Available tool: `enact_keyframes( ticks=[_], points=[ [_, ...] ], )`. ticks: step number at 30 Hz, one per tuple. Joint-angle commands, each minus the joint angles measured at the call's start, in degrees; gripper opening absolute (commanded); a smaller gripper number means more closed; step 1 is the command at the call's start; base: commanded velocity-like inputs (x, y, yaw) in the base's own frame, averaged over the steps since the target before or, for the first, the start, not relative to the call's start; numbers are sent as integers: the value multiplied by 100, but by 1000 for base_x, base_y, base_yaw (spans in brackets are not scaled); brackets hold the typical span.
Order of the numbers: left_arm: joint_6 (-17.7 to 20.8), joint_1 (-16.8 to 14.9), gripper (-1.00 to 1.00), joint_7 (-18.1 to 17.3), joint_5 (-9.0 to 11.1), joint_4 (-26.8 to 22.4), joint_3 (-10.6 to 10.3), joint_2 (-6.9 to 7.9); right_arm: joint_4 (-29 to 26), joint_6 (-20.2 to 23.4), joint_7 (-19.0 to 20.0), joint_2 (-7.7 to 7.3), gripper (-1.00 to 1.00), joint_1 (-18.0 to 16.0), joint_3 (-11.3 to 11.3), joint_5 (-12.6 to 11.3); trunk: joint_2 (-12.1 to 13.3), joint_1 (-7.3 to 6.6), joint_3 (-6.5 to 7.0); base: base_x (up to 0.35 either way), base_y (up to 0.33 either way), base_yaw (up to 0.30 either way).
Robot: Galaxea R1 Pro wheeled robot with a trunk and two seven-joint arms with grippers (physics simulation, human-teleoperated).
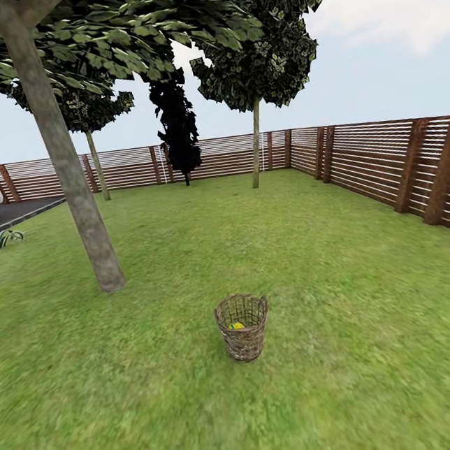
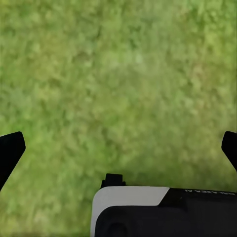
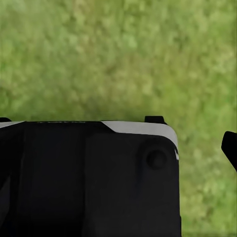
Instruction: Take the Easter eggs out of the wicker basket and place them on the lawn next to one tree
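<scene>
The wicker basket [image 1: 243, 326] stands on the lawn [image 1: 356, 378] ahead of me, near the thick tree [image 1: 73, 194], with something yellow inside, probably an egg. My left end effector [image 2: 118, 148] is spread open and empty over grass; for the right end effector [image 3: 229, 148] I cannot tell. I judge the eggs light, smooth and slippery, so I would grip one across its widest middle, gently.

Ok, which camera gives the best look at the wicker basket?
The head view: the wicker basket stands upright on the lawn, right of the thick tree, something yellow inside. Both wrist views look at grass, not at the basket.
</scene>
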Motion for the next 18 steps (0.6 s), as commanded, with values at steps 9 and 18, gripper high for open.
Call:
enact_keyframes(
  ticks=[9, 18],
  points=[
    [-20, -2, 100, -2, 28, 1, -21, 0, 6, -20, 8, -1, 100, -2, -7, -4, -4, 2, -2, 0, 0, 0],
    [-21, -2, 100, -2, 26, -10, -17, 7, 6, -20, 8, 4, 100, -2, -7, -2, -4, 2, -2, 0, 0, 0]
  ],
)
